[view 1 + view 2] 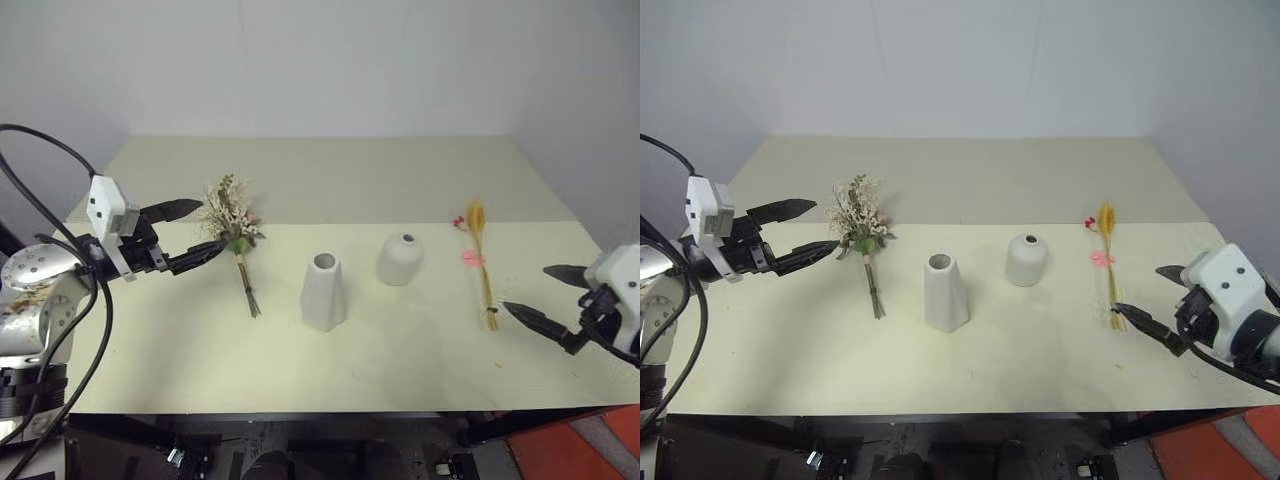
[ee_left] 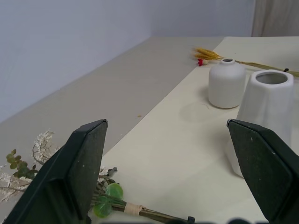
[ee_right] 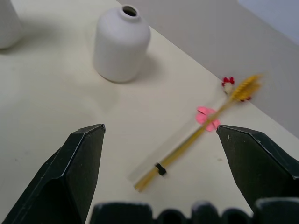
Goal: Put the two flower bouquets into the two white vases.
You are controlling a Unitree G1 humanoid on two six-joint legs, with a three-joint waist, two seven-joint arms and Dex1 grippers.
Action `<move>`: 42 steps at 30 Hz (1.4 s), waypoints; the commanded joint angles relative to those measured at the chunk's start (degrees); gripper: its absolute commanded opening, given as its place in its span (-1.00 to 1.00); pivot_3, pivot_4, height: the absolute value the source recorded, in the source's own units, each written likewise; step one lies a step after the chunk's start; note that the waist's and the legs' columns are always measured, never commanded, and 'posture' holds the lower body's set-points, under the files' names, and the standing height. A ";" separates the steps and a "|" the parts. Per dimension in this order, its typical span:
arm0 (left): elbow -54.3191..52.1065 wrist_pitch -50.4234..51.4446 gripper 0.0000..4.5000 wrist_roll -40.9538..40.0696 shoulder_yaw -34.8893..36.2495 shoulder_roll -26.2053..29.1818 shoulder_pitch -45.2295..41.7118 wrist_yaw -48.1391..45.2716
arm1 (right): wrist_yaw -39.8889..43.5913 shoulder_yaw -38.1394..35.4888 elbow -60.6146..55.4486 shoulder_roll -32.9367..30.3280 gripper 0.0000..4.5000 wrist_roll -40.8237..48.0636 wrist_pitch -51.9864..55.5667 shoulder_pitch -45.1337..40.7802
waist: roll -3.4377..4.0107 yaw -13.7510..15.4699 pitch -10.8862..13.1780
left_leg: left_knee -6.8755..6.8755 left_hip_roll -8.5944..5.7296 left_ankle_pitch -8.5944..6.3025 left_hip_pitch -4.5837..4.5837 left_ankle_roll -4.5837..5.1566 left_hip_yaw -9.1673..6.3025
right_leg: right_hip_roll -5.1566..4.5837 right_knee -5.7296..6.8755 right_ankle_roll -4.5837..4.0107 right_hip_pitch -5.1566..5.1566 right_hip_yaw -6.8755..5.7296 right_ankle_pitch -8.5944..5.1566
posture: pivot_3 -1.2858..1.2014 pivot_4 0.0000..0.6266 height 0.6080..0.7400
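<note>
Meanwhile, both bouquets lie flat on the table (image 1: 400, 370) beside the two white vases. Left gripper (image 1: 195, 231) fingers gape wide near the cream-white bunch (image 1: 232, 222); right gripper (image 1: 540, 295) fingers spread wide by the yellow-orange plume (image 1: 481, 250).

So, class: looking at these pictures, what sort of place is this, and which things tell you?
Probably a robot test bench, not a home: a plain cream table against bare white walls, holding two white vases and two small bouquets laid out neatly as props.
</note>
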 commanded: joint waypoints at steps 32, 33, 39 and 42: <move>0.60 -2.90 0.98 2.72 -7.35 -1.19 -7.83 -4.50 | -5.10 44.53 78.00 5.65 1.00 -21.32 11.62 -70.73 | 0.03 -0.81 0.05 | -0.05 -0.07 0.05 -0.73 -0.09 0.24 | 0.09 0.04 -0.70 -1.05 0.19 0.51 | 0.03 -0.52 1.00; 0.37 -2.82 0.98 2.69 -7.25 -1.06 -7.40 -4.50 | -4.37 45.45 81.47 6.40 1.00 -22.36 10.39 -72.48 | 0.03 -0.99 0.04 | -0.05 -0.05 0.06 -0.83 -0.11 0.24 | 0.10 0.04 -0.71 -1.15 0.18 0.53 | 0.03 -0.52 1.00; -0.96 -3.09 0.98 3.20 -6.93 -0.27 -4.48 -4.16 | 0.05 48.77 96.62 10.81 1.00 -27.51 3.79 -80.07 | 0.04 -1.78 0.04 | -0.04 -0.10 0.09 -1.09 -0.16 0.24 | 0.07 0.06 -0.69 -1.45 0.23 0.55 | 0.03 -0.52 1.00; -1.85 -2.93 0.98 3.18 -6.46 -0.18 -3.22 -3.60 | 2.41 50.36 100.05 12.37 1.00 -30.12 1.35 -81.54 | 0.04 -1.85 0.04 | -0.04 -0.11 0.10 -1.12 -0.18 0.29 | 0.07 0.12 -0.69 -1.58 0.32 0.56 | 0.03 -0.52 1.00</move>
